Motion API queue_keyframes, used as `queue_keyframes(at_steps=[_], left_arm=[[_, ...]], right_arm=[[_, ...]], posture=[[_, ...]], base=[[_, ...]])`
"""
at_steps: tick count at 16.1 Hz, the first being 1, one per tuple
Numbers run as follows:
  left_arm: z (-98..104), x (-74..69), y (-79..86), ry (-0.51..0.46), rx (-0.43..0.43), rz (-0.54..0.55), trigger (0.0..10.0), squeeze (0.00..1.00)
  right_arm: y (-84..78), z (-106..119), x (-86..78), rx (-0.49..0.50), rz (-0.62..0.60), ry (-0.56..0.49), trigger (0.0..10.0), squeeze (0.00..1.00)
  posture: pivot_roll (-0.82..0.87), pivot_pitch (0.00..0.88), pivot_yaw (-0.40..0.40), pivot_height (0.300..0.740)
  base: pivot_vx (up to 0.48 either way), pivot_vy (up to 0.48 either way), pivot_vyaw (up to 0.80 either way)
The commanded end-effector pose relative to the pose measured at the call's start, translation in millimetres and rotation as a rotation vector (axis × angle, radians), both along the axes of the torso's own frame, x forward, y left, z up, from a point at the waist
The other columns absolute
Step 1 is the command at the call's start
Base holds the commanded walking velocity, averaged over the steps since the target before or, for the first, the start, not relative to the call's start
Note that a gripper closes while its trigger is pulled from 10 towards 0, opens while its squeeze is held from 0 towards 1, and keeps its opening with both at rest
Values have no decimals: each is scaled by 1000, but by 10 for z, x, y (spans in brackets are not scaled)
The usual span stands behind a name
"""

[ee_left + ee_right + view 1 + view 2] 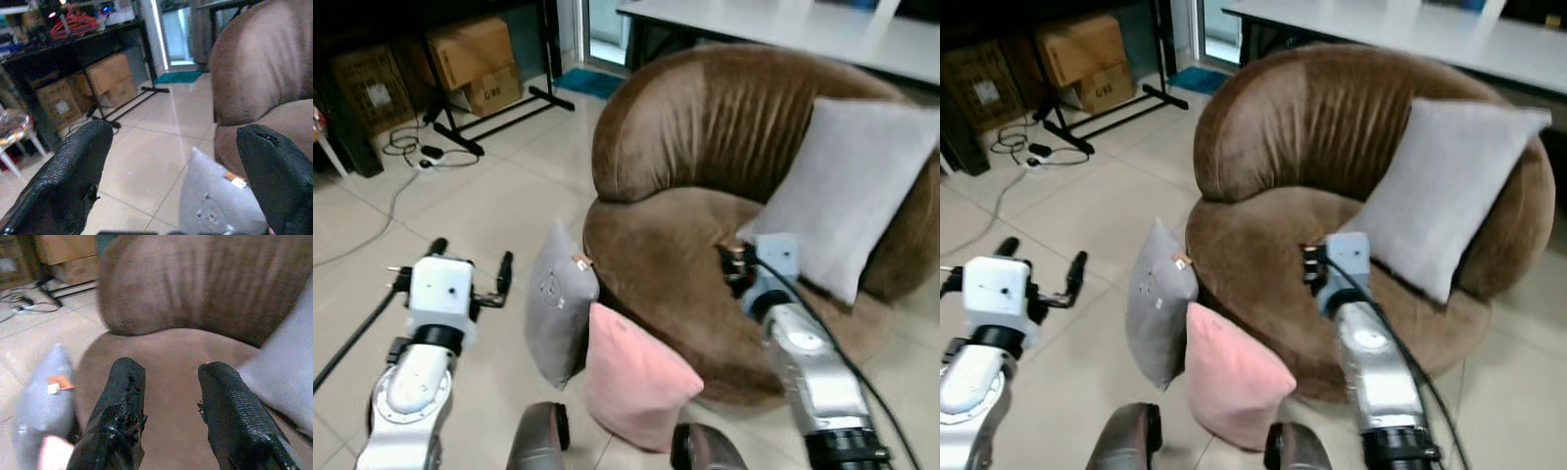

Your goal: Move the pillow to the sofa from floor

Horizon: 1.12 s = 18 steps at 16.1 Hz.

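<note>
The grey pillow (558, 304) and pink pillow (631, 377) are leaning on the floor against the sofa (705, 196), near and left of its seat; both look light, soft and squashy, best pinched at a top corner. The left gripper (470, 277) is hovering spread wide and empty left of the grey one; the right gripper (168, 396) is hanging parted and empty over the seat.

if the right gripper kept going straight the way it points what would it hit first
Probably the brown sofa: the open right gripper points at the seat cushion, toward the backrest. The light grey pillow sits off to one side of that line, though depth is hard to judge.
</note>
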<state>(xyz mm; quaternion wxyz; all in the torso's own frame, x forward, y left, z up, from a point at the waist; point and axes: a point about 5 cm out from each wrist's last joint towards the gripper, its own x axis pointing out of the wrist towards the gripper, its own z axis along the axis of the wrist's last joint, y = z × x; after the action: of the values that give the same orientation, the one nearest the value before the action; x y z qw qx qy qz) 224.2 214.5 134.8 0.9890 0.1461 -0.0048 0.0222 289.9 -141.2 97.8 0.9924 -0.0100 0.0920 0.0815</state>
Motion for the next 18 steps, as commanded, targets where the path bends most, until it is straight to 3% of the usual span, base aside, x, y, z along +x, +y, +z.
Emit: queue_keyframes(at_steps=[1,12,18], left_arm=[[4,-3,3,-4,10,8,10000,0],[-15,11,13,-1,45,13,10000,0],[-23,13,24,3,23,1,10000,0]], right_arm=[[-18,6,-2,-5,-5,-2,10000,0],[-18,-24,-8,9,-3,13,10000,0],[-15,-57,2,7,-12,23,10000,0]], posture=[[27,0,-47,612],[27,0,-45,517],[30,0,-45,512]], base=[[0,0,0],[0,0,0],[0,0,0]])
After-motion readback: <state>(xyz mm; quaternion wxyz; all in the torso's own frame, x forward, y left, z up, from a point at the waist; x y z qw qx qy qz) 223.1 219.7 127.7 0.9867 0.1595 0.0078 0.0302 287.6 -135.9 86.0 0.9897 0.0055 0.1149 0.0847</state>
